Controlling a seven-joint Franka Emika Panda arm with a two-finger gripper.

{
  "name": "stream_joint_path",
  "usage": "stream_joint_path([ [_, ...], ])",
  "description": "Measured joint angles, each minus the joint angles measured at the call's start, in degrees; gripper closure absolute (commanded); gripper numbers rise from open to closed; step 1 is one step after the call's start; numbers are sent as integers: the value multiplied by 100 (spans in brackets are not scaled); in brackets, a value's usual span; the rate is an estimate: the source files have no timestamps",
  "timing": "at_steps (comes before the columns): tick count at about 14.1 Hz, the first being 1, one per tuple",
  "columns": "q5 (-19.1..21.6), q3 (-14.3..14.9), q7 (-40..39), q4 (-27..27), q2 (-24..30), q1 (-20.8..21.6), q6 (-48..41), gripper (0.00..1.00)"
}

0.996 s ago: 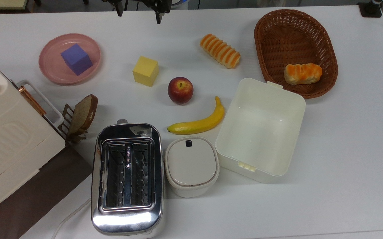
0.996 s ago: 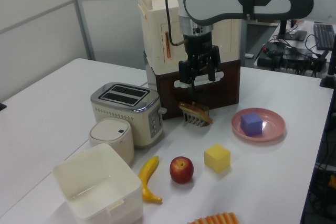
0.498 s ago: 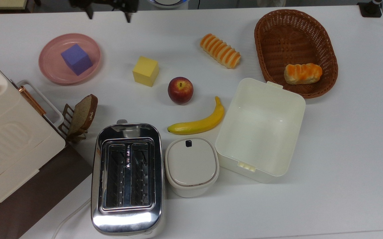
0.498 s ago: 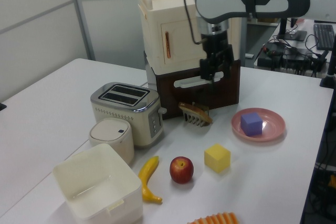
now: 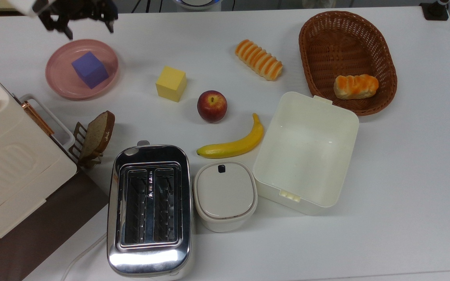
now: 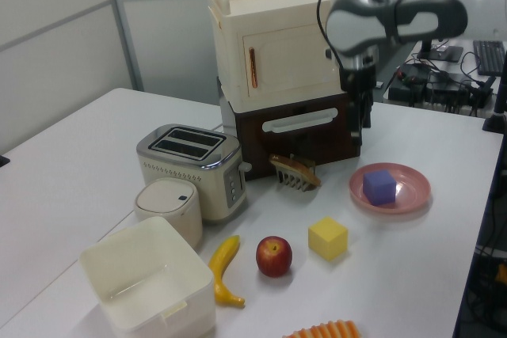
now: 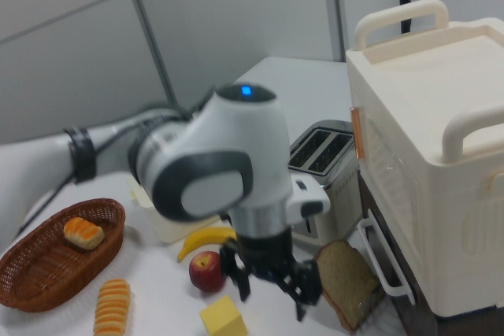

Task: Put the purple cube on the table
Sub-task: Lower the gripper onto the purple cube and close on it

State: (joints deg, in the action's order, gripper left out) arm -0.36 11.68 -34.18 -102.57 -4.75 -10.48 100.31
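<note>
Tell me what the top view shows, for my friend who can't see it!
A purple cube sits on a pink plate on a white table, with the robot's open gripper just above the plate in the picture. Nearby are a yellow cube, an apple and a banana.

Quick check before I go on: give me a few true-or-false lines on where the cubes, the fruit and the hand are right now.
1. The purple cube sits on the pink plate. True.
2. The hand grips the cube. False: it hangs open above the plate's far edge, holding nothing.
3. The yellow cube is in the basket. False: it stands on the table; the basket holds a bread roll.
4. The apple lies between the yellow cube and the banana. True.
</note>
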Motion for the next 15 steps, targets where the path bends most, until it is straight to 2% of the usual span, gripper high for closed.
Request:
stream_joint_path([
  [2, -177, -1, -861, -527, -89, -48, 783, 0],
  [5, -300, 1, -1762, -765, -225, -157, 1144, 0],
  [8, -694, 1, -2201, -891, -343, -192, 1257, 0],
  [13, -1239, 2, -2401, -1627, -384, -276, 2171, 0],
  [14, -1318, 3, -2403, -1760, -388, -318, 2361, 14],
  [15, -1375, 4, -2418, -1901, -397, -376, 2558, 49],
])
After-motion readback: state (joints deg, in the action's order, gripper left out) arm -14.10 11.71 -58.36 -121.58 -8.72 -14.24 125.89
